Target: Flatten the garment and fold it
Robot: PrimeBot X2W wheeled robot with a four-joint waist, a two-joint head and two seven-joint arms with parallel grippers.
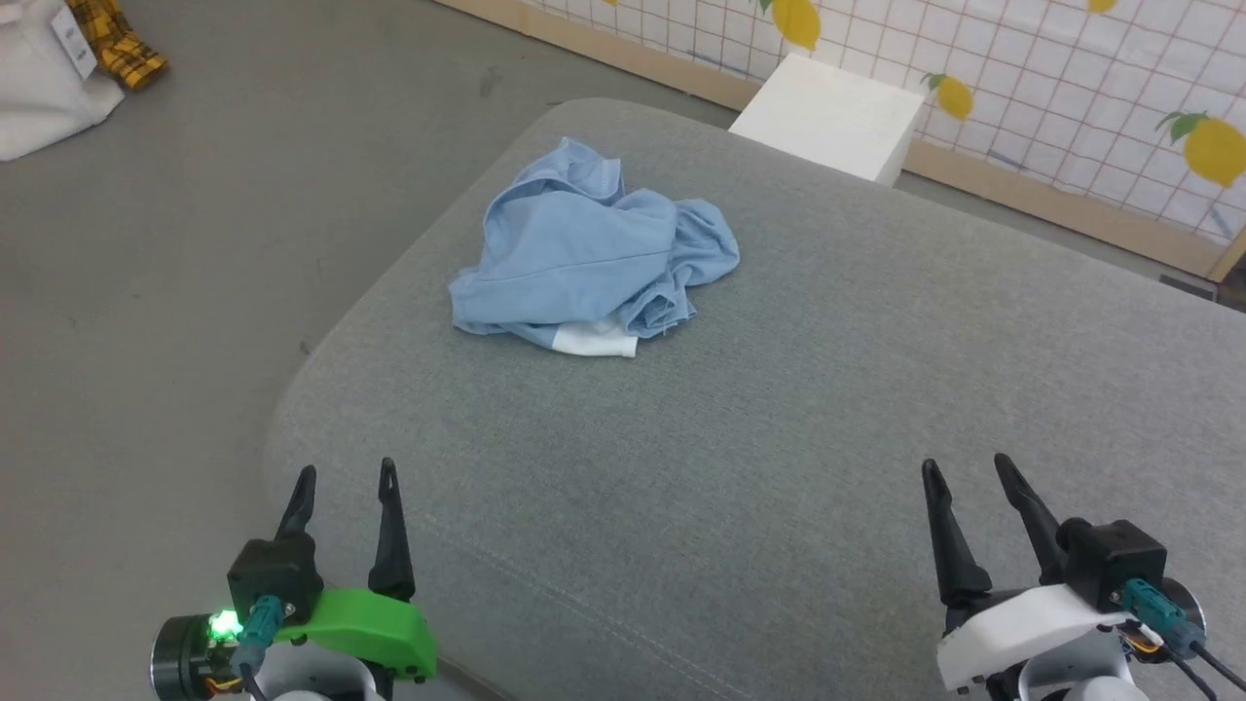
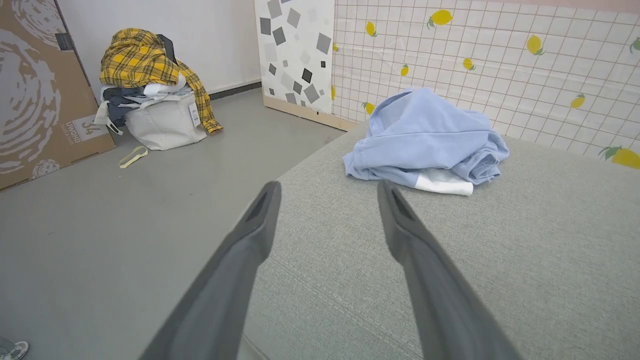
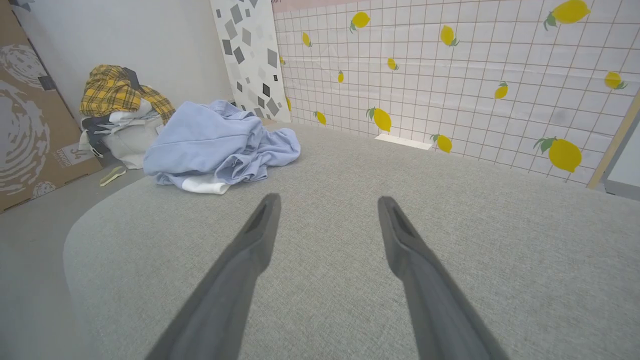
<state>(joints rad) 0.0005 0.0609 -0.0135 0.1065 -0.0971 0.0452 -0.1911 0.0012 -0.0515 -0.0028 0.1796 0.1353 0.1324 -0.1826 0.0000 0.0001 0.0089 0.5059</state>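
Note:
The garment [image 1: 584, 258] is a light blue shirt lying crumpled in a heap on the far left part of the grey cushioned surface [image 1: 759, 467], with a white piece of it poking out at the near edge. It also shows as the garment [image 2: 425, 137] ahead and right of the left fingers, and as the garment [image 3: 215, 145] at the upper left of the right wrist view. My left gripper [image 1: 348, 479] hovers open at the near left edge, empty. My right gripper [image 1: 969, 472] stands open at the near right, empty. Both are well short of the shirt.
A white box [image 1: 832, 117] stands beyond the surface's far edge against a lemon-patterned wall [image 1: 1071, 88]. On the floor to the left, a pile of clothes with a yellow plaid shirt [image 2: 145, 65] sits on a white bag, beside a cardboard box [image 2: 40, 90].

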